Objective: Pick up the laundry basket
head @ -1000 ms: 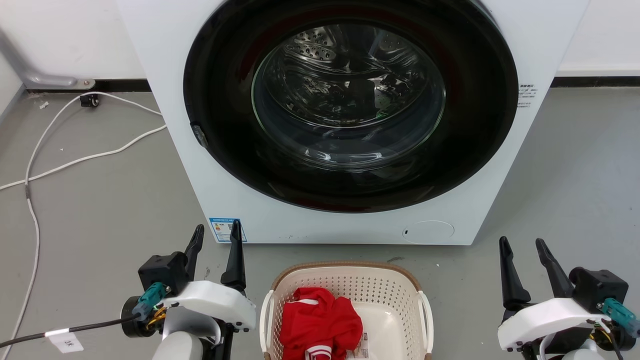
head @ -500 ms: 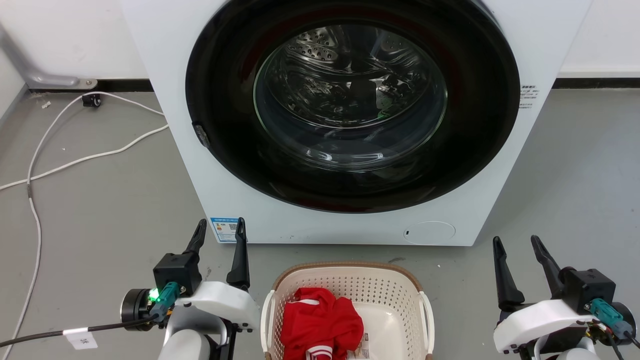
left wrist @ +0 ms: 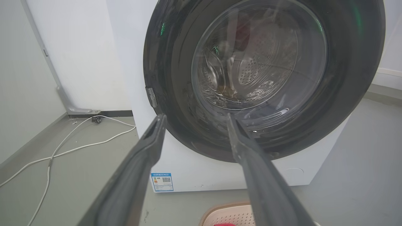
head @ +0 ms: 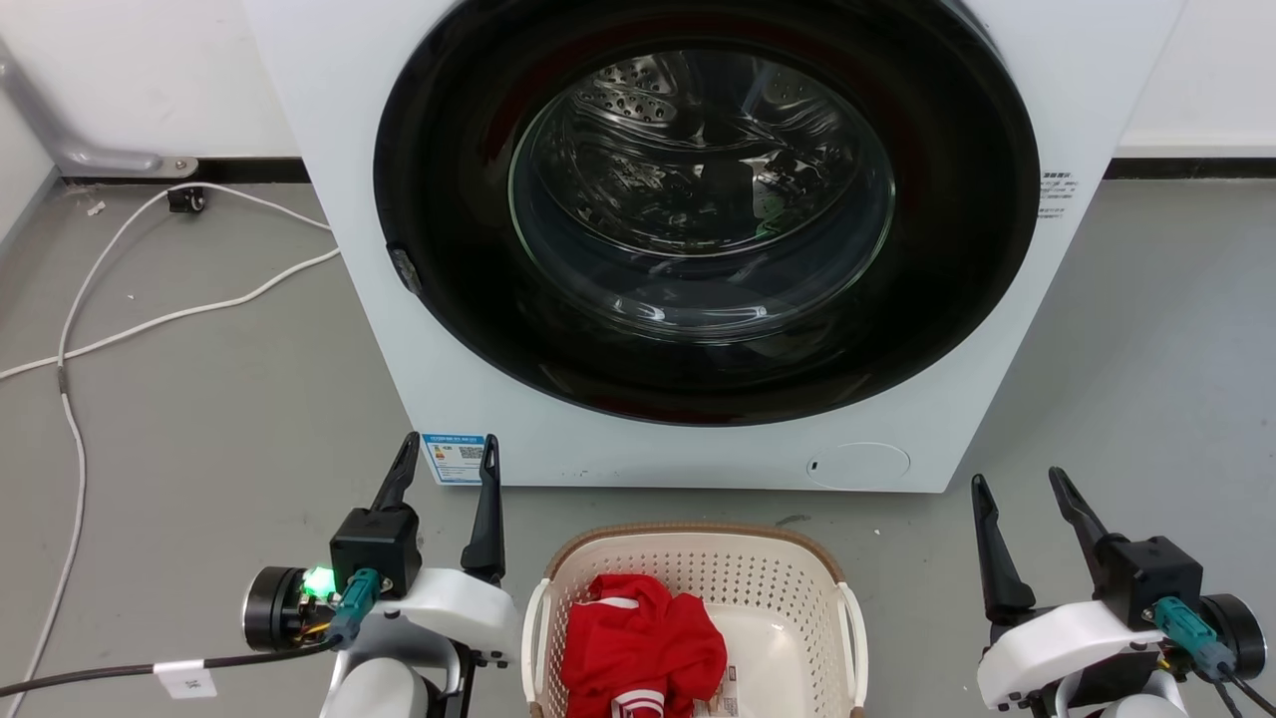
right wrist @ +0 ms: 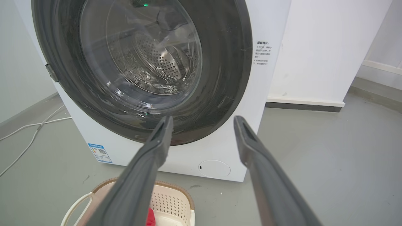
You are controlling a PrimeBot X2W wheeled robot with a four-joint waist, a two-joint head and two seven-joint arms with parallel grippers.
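Laundry basket (head: 695,530) stands on the grey floor (head: 199,419) just in front of the washing machine (head: 329,120), a red garment (head: 638,643) inside. Left gripper (head: 450,441) and right gripper (head: 1016,477) flank it, apart from its white handles (head: 533,628), both with fingers spread and holding nothing.

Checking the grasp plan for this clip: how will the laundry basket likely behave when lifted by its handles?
Probably light: the laundry basket has perforated plastic walls and holds mainly a red garment. Likely keeps its shape, though the thin white handles may flex. The garment sits toward the robot's left, so it might tip that way.
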